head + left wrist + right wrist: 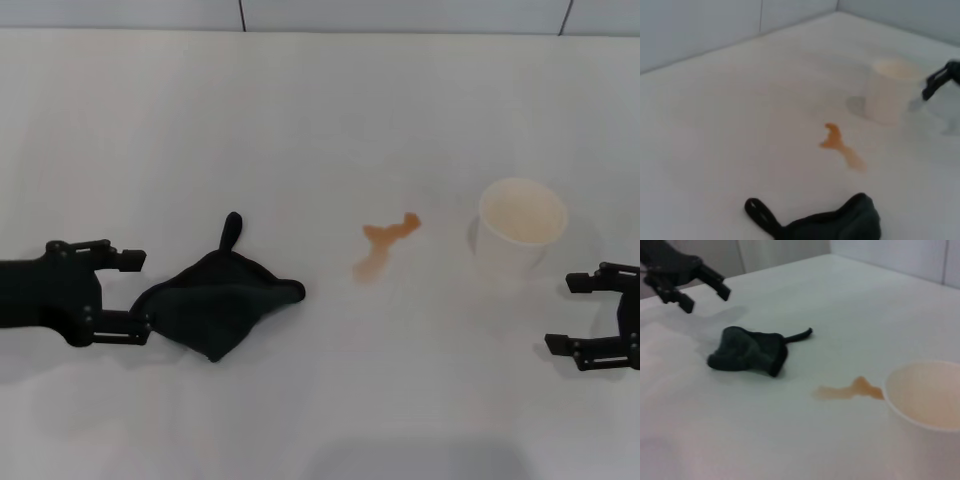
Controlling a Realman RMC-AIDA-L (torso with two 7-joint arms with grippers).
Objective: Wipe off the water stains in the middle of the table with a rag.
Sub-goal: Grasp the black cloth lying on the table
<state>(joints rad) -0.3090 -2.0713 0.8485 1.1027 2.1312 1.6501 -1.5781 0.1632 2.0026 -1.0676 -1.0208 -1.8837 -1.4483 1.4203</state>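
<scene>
The orange-brown water stains [385,246] lie on the white table [320,120] near its middle, also in the left wrist view [841,145] and the right wrist view [850,390]. The dark rag [218,300] lies flat to their left, its tail pointing away from me; it also shows in the left wrist view [830,222] and the right wrist view [750,351]. My left gripper [138,292] is open just left of the rag, its lower finger at the rag's edge, holding nothing. My right gripper [570,312] is open and empty at the right edge.
A white paper cup [521,227] stands upright right of the stains, just beyond my right gripper; it also shows in the left wrist view [890,90] and the right wrist view [925,400]. A tiled wall [400,14] runs along the table's far edge.
</scene>
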